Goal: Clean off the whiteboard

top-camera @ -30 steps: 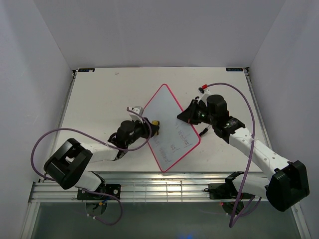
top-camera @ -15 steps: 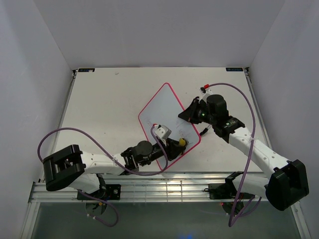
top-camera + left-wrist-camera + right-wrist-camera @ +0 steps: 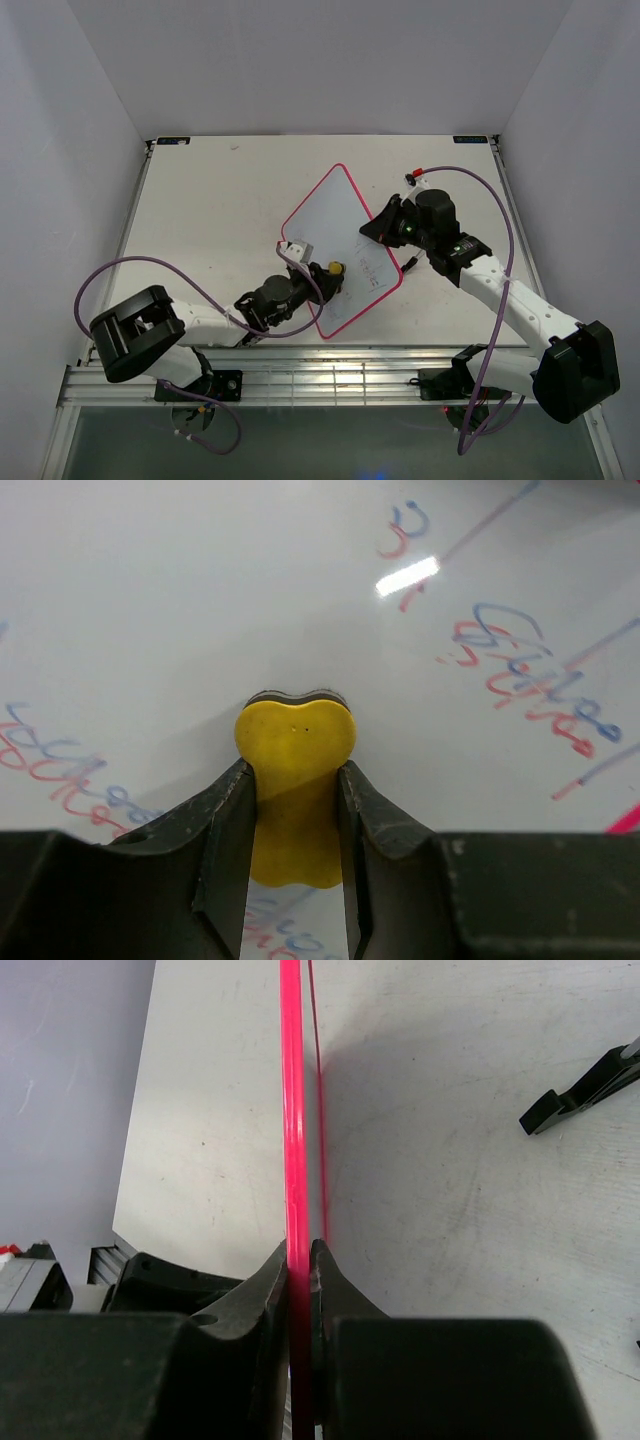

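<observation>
The whiteboard, white with a thin pink frame, is held tilted over the table, turned like a diamond. Blue and red writing shows on its lower half. My left gripper is shut on a small yellow eraser, which presses on the board's lower middle. In the left wrist view the eraser sits pinched between the black fingers of the left gripper, on the whiteboard. My right gripper is shut on the board's right edge; in the right wrist view the pink frame runs between the jaws of the right gripper.
A small black foot piece lies on the table just right of the board, also seen from above. White walls close in the table on three sides. Purple cables loop off both arms.
The left gripper carried the eraser from the board's left edge down to its lower right corner, then back up-left to the lower middle. The board shifted slightly; the right gripper kept its hold.
</observation>
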You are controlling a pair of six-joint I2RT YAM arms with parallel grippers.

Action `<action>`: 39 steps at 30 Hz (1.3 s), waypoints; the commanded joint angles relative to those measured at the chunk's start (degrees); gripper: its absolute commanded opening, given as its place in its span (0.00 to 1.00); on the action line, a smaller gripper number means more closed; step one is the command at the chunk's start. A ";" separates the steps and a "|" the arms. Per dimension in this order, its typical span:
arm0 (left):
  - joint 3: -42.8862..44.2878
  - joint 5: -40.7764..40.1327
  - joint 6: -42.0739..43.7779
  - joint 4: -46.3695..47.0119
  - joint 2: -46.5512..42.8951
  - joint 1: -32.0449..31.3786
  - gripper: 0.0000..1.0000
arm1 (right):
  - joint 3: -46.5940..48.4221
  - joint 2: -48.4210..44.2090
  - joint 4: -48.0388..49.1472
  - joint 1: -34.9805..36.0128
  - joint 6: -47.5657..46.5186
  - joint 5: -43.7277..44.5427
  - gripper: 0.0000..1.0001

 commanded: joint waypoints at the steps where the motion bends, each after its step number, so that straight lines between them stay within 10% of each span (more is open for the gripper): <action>1: -1.86 1.84 -2.65 -4.88 2.88 -6.65 0.01 | 3.02 -0.52 11.71 1.75 6.38 -3.80 0.08; 12: 2.80 -4.48 4.02 -4.87 -0.54 -15.54 0.02 | 1.26 -0.87 12.50 1.93 6.91 -3.98 0.08; 27: 19.76 4.29 14.22 -16.39 3.41 -3.24 0.02 | 0.02 -1.04 12.94 5.35 5.85 -4.51 0.08; 39: 15.99 8.67 10.80 -17.53 2.97 6.58 0.02 | 1.26 -2.89 11.71 6.76 4.09 -4.94 0.08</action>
